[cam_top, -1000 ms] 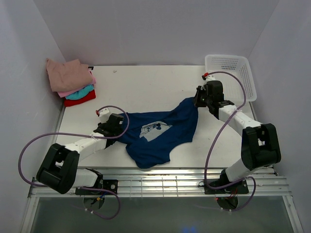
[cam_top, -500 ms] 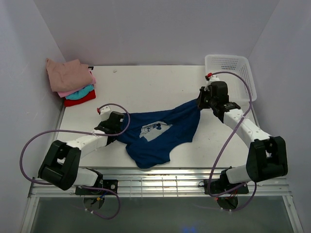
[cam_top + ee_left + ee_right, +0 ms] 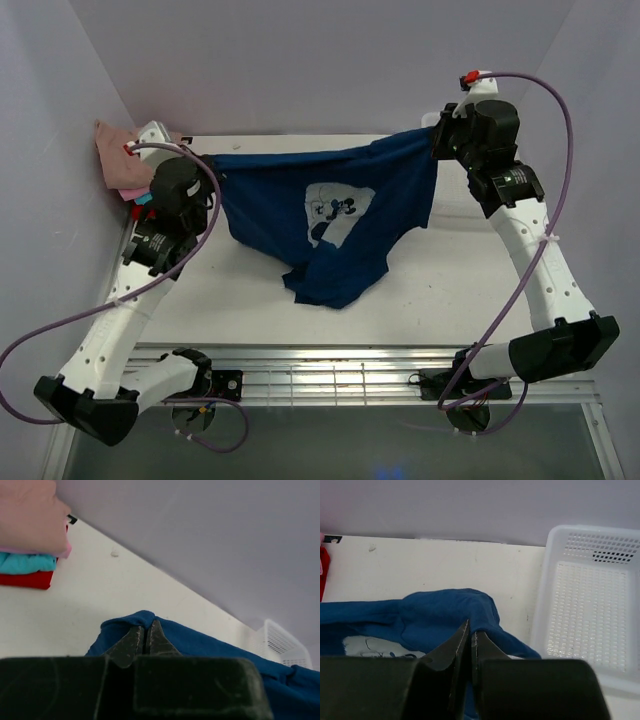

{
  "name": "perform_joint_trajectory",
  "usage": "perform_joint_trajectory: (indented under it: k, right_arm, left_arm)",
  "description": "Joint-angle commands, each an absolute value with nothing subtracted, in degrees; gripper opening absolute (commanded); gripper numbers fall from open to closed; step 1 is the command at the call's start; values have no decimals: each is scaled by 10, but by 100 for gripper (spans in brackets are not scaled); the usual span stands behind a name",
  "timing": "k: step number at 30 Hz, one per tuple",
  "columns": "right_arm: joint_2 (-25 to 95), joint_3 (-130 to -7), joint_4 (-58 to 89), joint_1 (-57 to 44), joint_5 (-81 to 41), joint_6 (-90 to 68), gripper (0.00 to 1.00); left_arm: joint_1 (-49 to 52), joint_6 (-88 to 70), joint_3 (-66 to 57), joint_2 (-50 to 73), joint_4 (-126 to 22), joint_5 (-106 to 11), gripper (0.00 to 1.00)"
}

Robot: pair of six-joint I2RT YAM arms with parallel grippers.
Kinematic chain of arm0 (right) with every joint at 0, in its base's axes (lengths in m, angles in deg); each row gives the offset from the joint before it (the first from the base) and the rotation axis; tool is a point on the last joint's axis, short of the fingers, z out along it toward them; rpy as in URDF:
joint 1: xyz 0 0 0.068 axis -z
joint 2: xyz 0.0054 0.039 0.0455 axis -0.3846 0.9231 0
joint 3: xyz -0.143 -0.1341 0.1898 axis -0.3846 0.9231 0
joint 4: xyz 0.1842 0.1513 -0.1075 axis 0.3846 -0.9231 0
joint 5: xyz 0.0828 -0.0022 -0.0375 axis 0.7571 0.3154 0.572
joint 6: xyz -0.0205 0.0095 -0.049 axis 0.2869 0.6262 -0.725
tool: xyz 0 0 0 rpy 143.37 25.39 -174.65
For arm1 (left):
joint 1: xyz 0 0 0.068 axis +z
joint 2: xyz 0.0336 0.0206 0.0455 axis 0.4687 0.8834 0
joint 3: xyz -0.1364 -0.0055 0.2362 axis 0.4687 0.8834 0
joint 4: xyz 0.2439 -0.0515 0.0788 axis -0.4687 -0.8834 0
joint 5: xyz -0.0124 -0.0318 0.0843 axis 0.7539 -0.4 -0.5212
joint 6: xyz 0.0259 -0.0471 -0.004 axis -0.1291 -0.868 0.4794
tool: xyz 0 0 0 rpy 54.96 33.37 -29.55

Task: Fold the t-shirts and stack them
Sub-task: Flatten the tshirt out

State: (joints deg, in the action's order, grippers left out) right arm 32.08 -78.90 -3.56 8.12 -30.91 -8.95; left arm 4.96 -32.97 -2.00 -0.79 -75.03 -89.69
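A navy blue t-shirt [image 3: 330,215] with a pale mouse print hangs stretched in the air between both arms, its lower part drooping toward the table. My left gripper [image 3: 212,165] is shut on the shirt's left corner [image 3: 145,617]. At the back right, my right gripper [image 3: 437,140] is shut on the right corner [image 3: 470,605]. A stack of folded t-shirts [image 3: 125,165], dusty pink over pink, teal and red, sits at the back left corner, partly hidden by my left arm; the left wrist view shows this stack [image 3: 30,540] too.
A white mesh basket [image 3: 590,610] stands at the back right corner, mostly hidden by my right arm in the top view. White tabletop [image 3: 250,290] lies beneath the hanging shirt. Walls close in at the back and sides.
My left gripper closed on the shirt's left corner. Both arms then lifted up and back, raising the navy shirt off the table and stretching it between them.
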Motion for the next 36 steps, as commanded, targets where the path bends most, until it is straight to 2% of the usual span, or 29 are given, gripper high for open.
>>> perform_joint_trajectory:
  k: [1, 5, 11, 14, 18, 23, 28, 36]
  right_arm:
    - [309, -865, -87, 86, -333, -112, 8]
    - [270, -896, -131, 86, -325, -110, 8]
    - [136, -913, -193, 86, -245, -100, 8]
    - [95, -973, -245, 86, -212, -98, 8]
    - [80, -1128, -316, 86, -190, -85, 8]
    - [81, -1235, -358, 86, -169, -61, 8]
    - [53, -1151, -303, 86, -171, -51, 8]
    - [69, -842, -145, 86, -189, -86, 8]
  left_arm:
    - [54, -297, -56, -53, -812, -865, 0]
    - [54, -309, -37, -125, -851, -786, 0]
    - [54, -307, -46, -233, -925, -645, 0]
    - [54, -307, -121, -254, -985, -596, 0]
    - [54, -322, -266, -258, -1039, -518, 0]
    - [55, -354, -347, -253, -1070, -472, 0]
    - [57, -365, -311, -266, -1069, -504, 0]
    - [57, -380, -32, -252, -957, -610, 0]
